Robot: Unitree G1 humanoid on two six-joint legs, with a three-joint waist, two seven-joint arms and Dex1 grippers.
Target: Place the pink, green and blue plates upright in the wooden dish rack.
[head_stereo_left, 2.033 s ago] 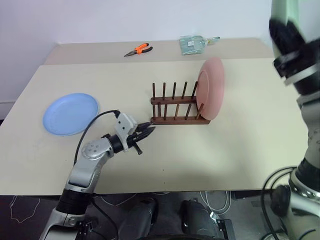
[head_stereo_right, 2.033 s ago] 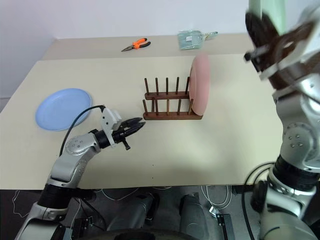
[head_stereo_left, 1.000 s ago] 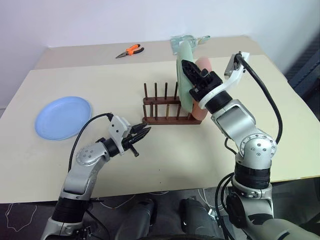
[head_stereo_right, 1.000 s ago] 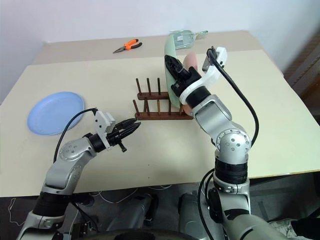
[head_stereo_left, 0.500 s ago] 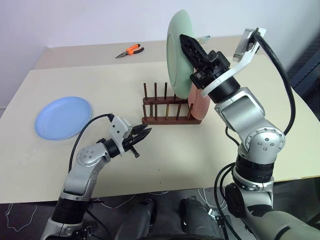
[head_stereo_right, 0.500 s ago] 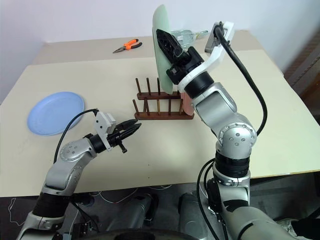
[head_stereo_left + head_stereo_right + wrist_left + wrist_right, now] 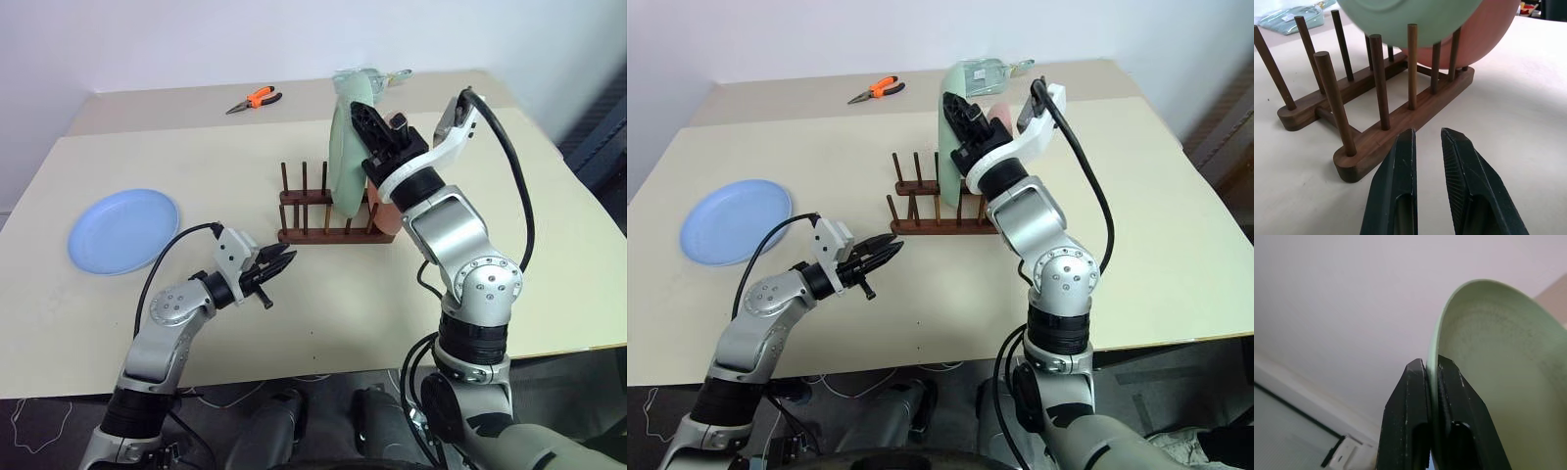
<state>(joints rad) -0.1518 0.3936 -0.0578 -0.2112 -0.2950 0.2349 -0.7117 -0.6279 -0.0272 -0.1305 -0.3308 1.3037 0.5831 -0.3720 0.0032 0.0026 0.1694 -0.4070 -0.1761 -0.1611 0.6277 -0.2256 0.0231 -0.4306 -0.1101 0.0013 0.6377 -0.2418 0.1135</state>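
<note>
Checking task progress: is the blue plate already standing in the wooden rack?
No, the blue plate lies flat on the table, far from the rack.

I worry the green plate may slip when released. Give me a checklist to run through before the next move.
1. Right gripper shut on green plate rim: ok.
2. Green plate lowered between wooden dish rack pegs: ok; seated on the rails: cannot tell.
3. Pink plate upright in end slot: ok.
4. Left gripper apart from rack: ok.
5. Blue plate racked: not ok, flat on table.
</note>
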